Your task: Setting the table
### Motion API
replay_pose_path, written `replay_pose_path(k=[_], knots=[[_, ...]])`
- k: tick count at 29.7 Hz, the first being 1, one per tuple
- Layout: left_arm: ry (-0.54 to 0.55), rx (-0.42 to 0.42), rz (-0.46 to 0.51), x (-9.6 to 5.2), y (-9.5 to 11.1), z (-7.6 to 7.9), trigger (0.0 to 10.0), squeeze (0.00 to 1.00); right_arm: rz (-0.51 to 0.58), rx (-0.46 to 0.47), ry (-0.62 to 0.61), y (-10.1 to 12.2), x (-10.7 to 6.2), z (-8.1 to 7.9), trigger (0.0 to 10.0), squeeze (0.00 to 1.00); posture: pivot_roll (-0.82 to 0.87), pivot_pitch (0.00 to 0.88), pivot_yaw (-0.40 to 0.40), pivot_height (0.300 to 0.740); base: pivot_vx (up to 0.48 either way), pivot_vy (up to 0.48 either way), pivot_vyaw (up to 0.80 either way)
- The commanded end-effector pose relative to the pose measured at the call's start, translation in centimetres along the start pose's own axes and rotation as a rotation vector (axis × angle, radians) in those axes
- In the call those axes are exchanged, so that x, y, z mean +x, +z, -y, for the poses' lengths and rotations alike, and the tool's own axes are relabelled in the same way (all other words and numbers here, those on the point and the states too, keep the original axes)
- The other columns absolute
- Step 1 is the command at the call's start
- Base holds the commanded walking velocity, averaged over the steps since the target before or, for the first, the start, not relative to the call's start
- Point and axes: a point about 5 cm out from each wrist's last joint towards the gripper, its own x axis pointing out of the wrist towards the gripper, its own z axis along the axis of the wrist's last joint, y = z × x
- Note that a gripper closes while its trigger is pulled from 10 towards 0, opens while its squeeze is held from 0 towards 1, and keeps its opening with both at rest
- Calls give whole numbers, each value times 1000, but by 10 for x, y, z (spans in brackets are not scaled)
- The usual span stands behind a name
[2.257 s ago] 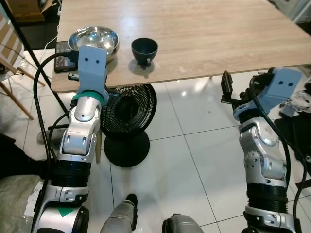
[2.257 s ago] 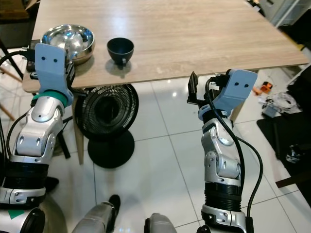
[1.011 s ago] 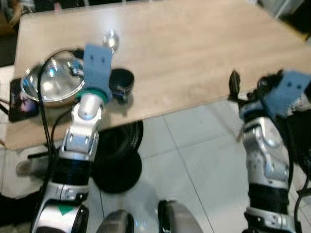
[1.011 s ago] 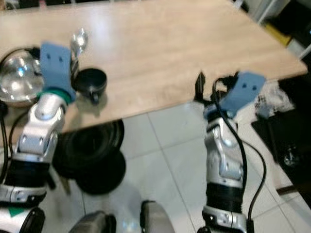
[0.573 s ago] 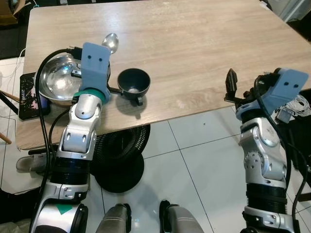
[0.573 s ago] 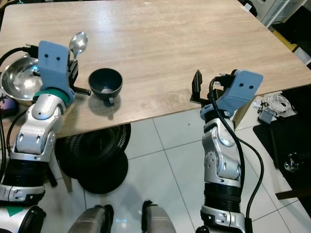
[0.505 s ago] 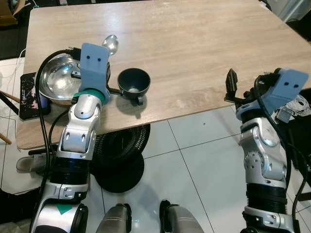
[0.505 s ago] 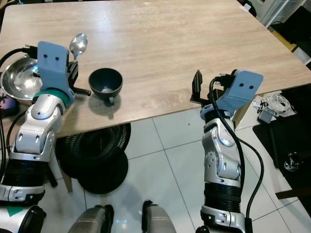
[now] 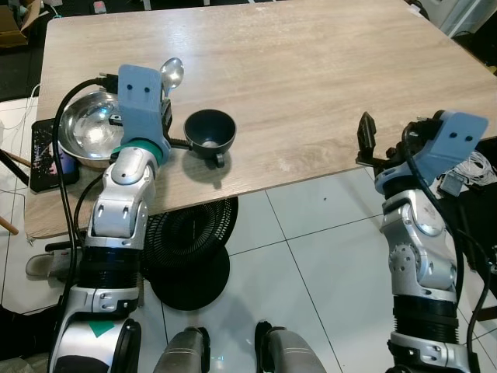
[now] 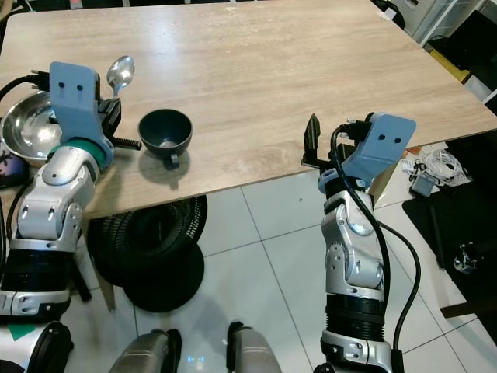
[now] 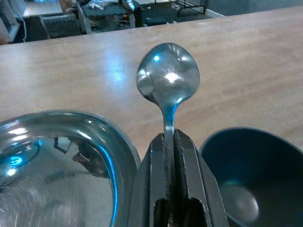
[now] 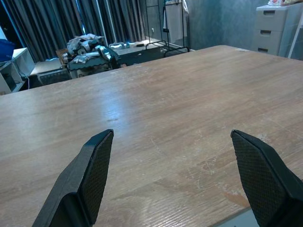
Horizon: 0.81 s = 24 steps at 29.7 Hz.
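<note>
Left gripper [image 11: 173,142] pinched tight on the handle of a shiny metal spoon [image 11: 167,78], bowl of it raised above the light wooden table [image 9: 311,70], between the round steel bowl [image 9: 89,128] at 9 o'clock and the dark blue cup [image 9: 210,132] at 3 o'clock (probably to lay it beside them). Right gripper [image 12: 173,179] splayed wide, empty, poised at the table's near edge at 5 o'clock, likely kept clear

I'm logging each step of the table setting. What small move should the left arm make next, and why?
Probably lower the spoon onto bare table beside the dark cup: the left gripper pinches its handle above the table, between the cup and the steel bowl.
</note>
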Motion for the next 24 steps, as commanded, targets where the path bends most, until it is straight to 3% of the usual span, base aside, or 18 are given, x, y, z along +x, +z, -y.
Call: replay_pose_path(k=[1, 12, 24], knots=[[-23, -26, -40, 3, -5, 2, 10000, 0, -1, -10, -2, 0, -3, 3, 10000, 0, 25, 81, 9, 740, 0, 0, 0], [-21, -61, -137, 7, -24, 5, 10000, 0, -5, -8, -4, -1, -4, 3, 10000, 0, 20, 87, 9, 740, 0, 0, 0], [-56, -50, -184, 0, -39, 24, 10000, 0, -7, -6, 0, -1, -3, 2, 10000, 0, 19, 90, 9, 740, 0, 0, 0]])
